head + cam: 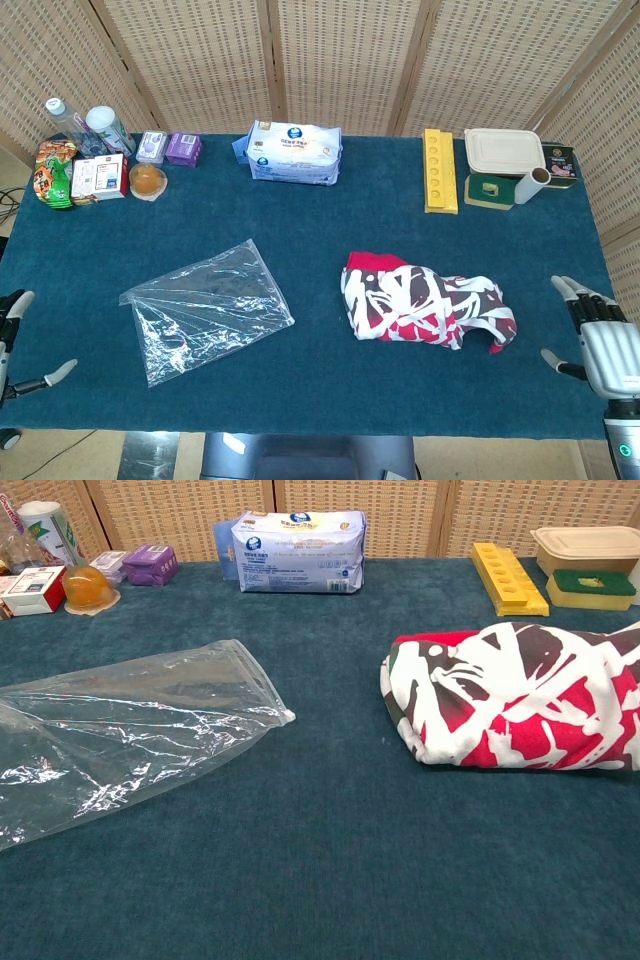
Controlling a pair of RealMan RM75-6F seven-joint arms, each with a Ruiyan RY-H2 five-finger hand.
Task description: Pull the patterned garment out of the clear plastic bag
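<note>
From above, the garment (pixel 425 303) lies bunched on the blue desk (pixel 320 215), right of middle and wholly outside the bag (pixel 205 310), which lies flat and crumpled well apart to its left. The left hand (pixel 12 345) shows only at the picture's left edge, off the desk, fingers apart and holding nothing. The right hand (pixel 600 335) sits at the desk's right corner, fingers spread, released. Along the far edge stand a wipes pack (pixel 293 152), a yellow tray (pixel 438 170) and a lidded box (pixel 503 150). From the chest camera, the garment (pixel 515 695) fills the right side and the bag (pixel 120 730) the left, the wipes pack (pixel 298 537) behind them; no hand shows here.
</note>
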